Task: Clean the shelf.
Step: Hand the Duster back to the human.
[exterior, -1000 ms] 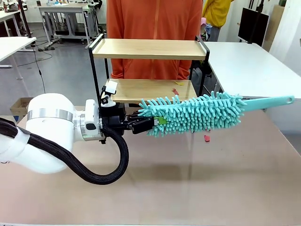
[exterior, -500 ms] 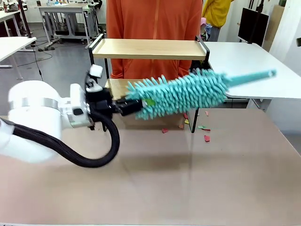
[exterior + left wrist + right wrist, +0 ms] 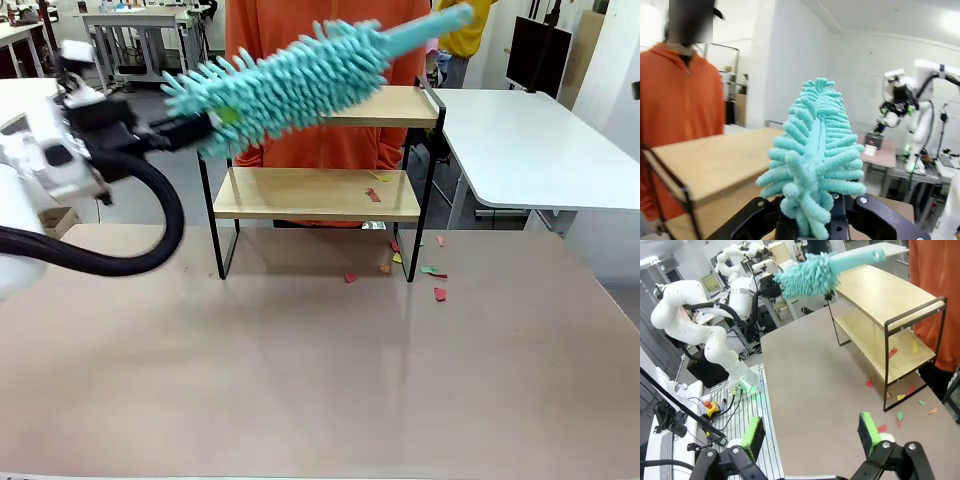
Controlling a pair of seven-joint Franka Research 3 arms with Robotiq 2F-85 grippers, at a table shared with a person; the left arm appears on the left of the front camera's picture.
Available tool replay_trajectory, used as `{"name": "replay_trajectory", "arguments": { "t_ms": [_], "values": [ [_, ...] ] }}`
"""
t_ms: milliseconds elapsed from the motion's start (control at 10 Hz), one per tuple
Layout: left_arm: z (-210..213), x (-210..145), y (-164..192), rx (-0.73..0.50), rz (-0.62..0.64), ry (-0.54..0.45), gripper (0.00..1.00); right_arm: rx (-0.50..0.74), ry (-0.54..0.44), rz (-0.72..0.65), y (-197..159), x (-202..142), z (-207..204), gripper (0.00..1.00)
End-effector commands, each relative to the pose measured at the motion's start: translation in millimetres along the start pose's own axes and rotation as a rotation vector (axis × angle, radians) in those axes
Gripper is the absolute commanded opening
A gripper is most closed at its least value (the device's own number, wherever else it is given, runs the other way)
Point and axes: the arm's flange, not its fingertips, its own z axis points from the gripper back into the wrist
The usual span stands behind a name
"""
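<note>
The shelf (image 3: 300, 195) stands at the table's far side, two light boards in a black frame. My left gripper (image 3: 196, 128) is shut on the head end of a fluffy teal duster (image 3: 290, 80), which slants up to the right, above and in front of the top board. In the left wrist view the duster (image 3: 815, 150) rises from between the jaws, beside the top board (image 3: 715, 165). Small red and yellow paper scraps (image 3: 373, 195) lie on the lower board's right part. My right gripper (image 3: 810, 432) is open and holds nothing, high above the table, well away from the shelf (image 3: 880, 295).
A person in an orange top (image 3: 330, 40) stands right behind the shelf. More coloured scraps (image 3: 440, 293) lie on the brown table (image 3: 320, 380) by the shelf's right legs. A white table (image 3: 530, 140) stands to the right.
My left arm has swung the duster from the lower board's level up and left to the top board's height. Several scraps that were hidden on the table now show there.
</note>
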Motion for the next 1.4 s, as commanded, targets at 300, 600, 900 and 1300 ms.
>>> {"name": "replay_trajectory", "arguments": {
  "t_ms": [300,600,900,1300],
  "values": [
    [87.1,65.8,0.4,0.336,-0.003,-0.028,0.17,0.006,0.006,0.020,-0.5,0.1,2.7,1.00],
    [119.1,71.5,2.4,0.642,-0.061,0.057,0.17,0.006,0.006,0.020,-0.5,0.1,2.7,1.00],
    [130.3,48.6,7.4,0.814,-0.135,0.151,0.17,0.006,0.006,0.020,-0.5,0.1,2.7,1.00],
    [152.8,-18.5,1.3,0.932,-0.155,0.235,0.17,0.006,0.006,0.020,-0.5,0.1,2.7,1.00]
  ]
}}
